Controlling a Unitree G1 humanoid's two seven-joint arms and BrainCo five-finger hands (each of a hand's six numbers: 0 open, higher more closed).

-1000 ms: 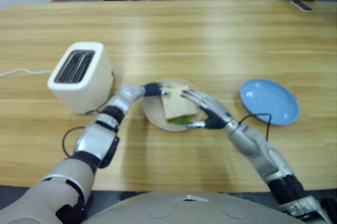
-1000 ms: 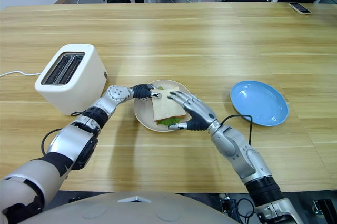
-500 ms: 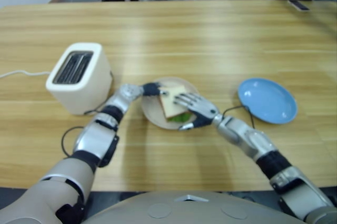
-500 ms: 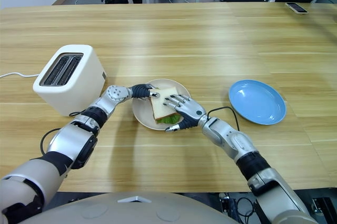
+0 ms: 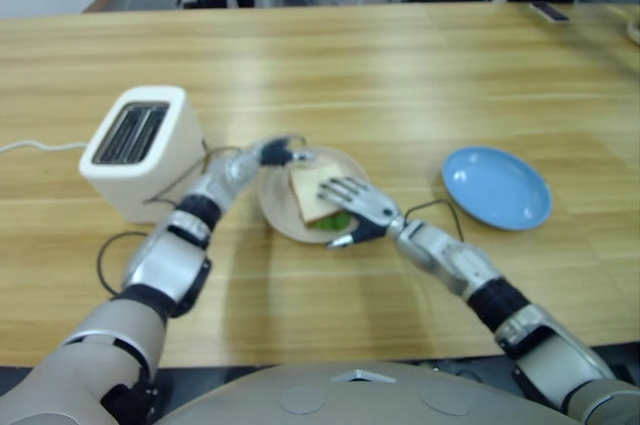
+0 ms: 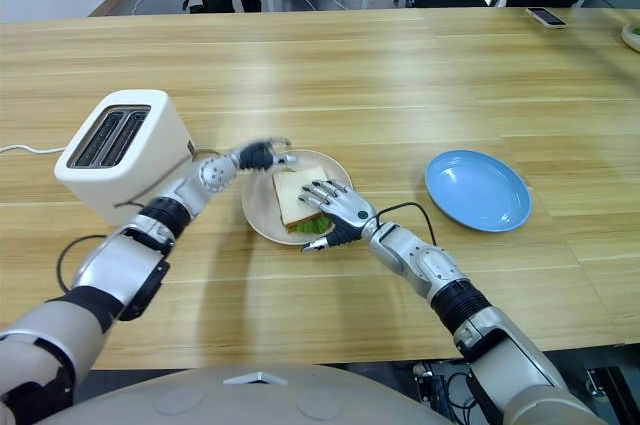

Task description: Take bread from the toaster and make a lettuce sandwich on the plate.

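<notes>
Left eye view: the right hand (image 5: 357,211) lies spread flat on the bread (image 5: 308,189), which covers lettuce (image 5: 334,222) on the plate (image 5: 268,209).

Right eye view: the left hand (image 6: 258,155) hovers at the plate's far-left rim, near the toaster (image 6: 120,150). It is blurred, so open or curled cannot be told.

Table (image 6: 380,95) beyond the plate (image 6: 262,230) gives passage — toaster (image 6: 120,150) flanks left, blue plate (image 6: 477,191) right.
</notes>
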